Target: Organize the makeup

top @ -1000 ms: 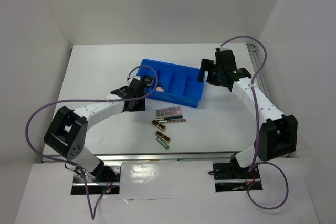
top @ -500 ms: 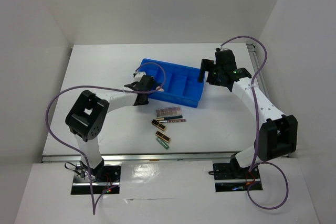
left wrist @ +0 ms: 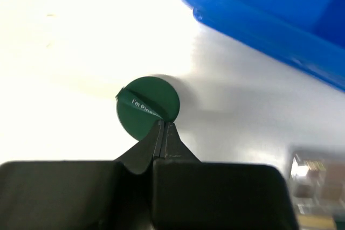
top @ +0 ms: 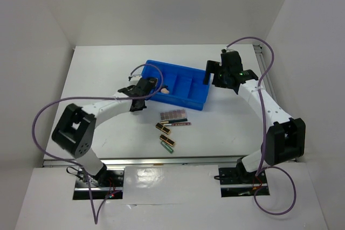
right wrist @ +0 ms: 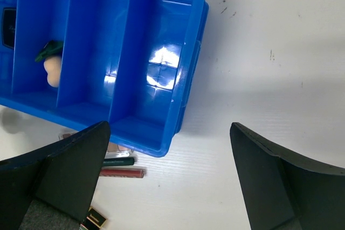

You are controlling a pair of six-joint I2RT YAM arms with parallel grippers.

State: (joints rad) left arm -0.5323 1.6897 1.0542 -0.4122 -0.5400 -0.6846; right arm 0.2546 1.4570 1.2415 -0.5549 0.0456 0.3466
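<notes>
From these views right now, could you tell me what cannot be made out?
Green disc: its lettering runs behind the shut left jaws, left wrist view.
Black compact: cut by the left edge, right wrist view.
Palette: blurred, cut by the right edge, left wrist view.

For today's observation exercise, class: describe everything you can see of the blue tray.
The blue tray is a glossy plastic rectangle with rounded corners and a raised rim, split by crosswise walls into compartments. It sits flat on the white table. One compartment holds a peach sponge with a green piece at one end; the two next to it, toward the right arm, are bare.
</notes>
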